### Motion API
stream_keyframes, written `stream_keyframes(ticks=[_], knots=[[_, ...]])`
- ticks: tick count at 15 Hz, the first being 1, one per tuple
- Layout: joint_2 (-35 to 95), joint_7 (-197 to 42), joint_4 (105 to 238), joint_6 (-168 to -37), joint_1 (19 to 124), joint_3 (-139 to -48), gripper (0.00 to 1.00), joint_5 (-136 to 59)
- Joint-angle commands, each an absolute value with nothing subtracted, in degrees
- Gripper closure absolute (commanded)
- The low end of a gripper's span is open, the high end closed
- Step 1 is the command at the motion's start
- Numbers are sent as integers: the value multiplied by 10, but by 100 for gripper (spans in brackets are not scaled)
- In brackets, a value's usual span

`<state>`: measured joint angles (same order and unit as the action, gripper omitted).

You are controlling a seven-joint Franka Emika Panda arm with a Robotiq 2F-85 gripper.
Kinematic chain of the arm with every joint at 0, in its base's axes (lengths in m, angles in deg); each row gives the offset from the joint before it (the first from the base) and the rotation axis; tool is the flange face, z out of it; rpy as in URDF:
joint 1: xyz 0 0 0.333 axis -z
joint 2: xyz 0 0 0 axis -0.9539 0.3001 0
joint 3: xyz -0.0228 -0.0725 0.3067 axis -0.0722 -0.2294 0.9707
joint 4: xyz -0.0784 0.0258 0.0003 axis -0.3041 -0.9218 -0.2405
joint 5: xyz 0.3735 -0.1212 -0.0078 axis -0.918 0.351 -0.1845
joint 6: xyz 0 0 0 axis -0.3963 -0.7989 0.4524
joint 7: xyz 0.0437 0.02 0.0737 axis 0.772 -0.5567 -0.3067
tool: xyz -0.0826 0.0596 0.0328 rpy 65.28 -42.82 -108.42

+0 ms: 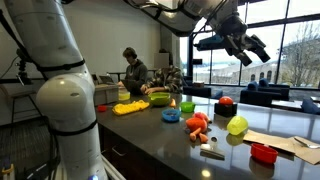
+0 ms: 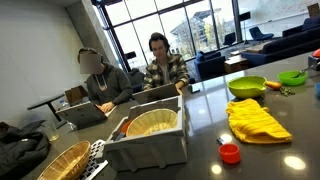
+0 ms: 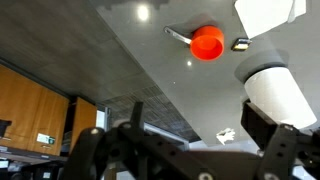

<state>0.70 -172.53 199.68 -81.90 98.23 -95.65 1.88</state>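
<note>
Bright window backlight, glossy glare, soft focus

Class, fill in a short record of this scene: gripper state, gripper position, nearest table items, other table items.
Gripper state: gripper open, holding nothing
Position: raised high above the dark table
Nearest items: red cup, yellow-green ball, paper sheet
Elsewhere on table: yellow cloth, green bowl

The dark glossy counter [image 1: 150, 135] carries a yellow cloth [image 1: 130, 107], green bowl [image 1: 159, 99], orange toy [image 1: 198, 124], yellow-green ball [image 1: 237, 125] and red cup [image 1: 263, 152].
</note>
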Motion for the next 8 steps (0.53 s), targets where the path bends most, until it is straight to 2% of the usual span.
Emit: stream_keyframes(ticks=[1, 8], knots=[[43, -1783, 1956, -761, 959, -983, 0, 26], [88, -1778, 1927, -650, 918, -999, 0, 30]])
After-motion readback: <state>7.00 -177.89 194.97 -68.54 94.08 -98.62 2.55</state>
